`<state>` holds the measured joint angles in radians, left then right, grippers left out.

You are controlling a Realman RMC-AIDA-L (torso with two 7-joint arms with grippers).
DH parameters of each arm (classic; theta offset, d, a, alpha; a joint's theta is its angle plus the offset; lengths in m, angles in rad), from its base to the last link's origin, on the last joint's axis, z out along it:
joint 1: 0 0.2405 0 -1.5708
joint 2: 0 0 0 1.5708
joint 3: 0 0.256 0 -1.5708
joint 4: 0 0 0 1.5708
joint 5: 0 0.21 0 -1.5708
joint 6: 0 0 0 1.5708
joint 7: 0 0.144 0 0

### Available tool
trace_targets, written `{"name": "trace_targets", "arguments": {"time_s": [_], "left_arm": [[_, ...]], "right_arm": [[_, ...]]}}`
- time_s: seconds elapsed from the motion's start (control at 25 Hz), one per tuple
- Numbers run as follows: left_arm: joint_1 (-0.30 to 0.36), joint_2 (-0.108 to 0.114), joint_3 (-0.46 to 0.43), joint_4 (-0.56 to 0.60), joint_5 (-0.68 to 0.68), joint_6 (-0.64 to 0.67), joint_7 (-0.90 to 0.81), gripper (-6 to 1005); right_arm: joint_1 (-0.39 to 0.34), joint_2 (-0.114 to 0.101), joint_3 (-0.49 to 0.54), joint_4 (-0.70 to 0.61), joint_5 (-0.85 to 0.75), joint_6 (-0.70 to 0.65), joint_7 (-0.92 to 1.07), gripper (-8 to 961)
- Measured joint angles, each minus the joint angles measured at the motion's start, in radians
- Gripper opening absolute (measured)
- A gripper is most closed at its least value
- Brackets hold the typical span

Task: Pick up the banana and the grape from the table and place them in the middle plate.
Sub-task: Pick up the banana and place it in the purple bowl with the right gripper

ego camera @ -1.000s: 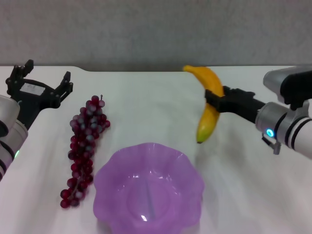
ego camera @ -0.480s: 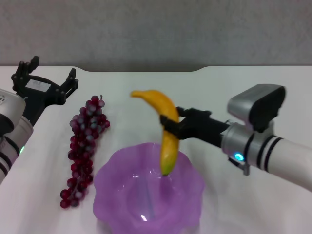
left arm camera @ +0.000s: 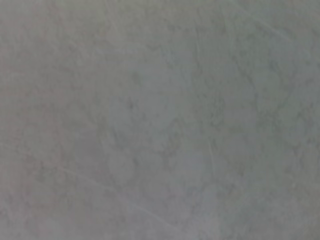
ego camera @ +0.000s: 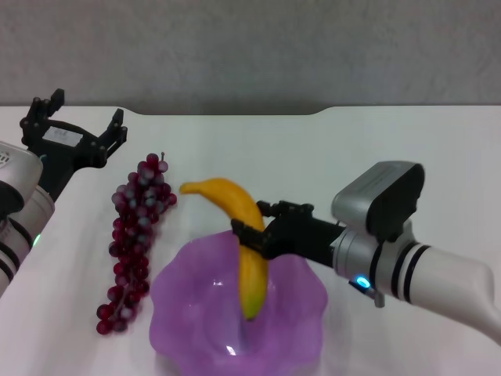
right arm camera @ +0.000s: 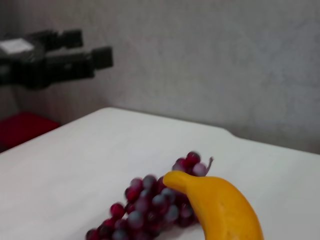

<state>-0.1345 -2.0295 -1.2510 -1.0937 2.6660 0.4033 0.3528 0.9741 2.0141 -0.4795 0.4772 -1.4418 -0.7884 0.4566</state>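
Note:
My right gripper point(ego camera: 252, 237) is shut on the yellow-orange banana point(ego camera: 239, 235) and holds it above the purple scalloped middle plate point(ego camera: 184, 301), its greenish tip hanging over the bowl. The banana also shows in the right wrist view point(right arm camera: 220, 207). The bunch of dark red-purple grapes point(ego camera: 135, 235) lies on the white table point(ego camera: 376, 149) just left of the plate, and shows behind the banana in the right wrist view point(right arm camera: 150, 205). My left gripper point(ego camera: 74, 129) is open and empty, raised at the far left beyond the grapes.
The table's far edge has a notch toward the left point(ego camera: 133, 111). The left wrist view shows only a plain grey surface point(left arm camera: 160, 120). The left arm's gripper shows far off in the right wrist view point(right arm camera: 55, 62).
My right gripper has carried the banana left and toward me, from beside the plate to above it, and lowered it. The left gripper has barely moved.

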Motion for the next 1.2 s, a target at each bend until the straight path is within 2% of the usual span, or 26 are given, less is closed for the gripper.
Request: {"name": "trace_targets", "arguments": {"time_s": [0.4, 0.6, 1.2], "left_arm": [[0.001, 0.001, -0.001, 0.000, 0.007, 0.000, 0.000, 882], [0.004, 0.003, -0.002, 0.000, 0.010, 0.001, 0.001, 881], [0.003, 0.003, -0.008, 0.000, 0.009, 0.002, 0.002, 881]], "right_arm": [[0.030, -0.006, 0.052, 0.093, -0.131, 0.057, -0.059, 573], [0.029, -0.009, 0.089, 0.143, -0.159, 0.077, -0.155, 571], [-0.082, -0.019, 0.294, 0.255, -0.153, 0.131, -0.599, 566]]}}
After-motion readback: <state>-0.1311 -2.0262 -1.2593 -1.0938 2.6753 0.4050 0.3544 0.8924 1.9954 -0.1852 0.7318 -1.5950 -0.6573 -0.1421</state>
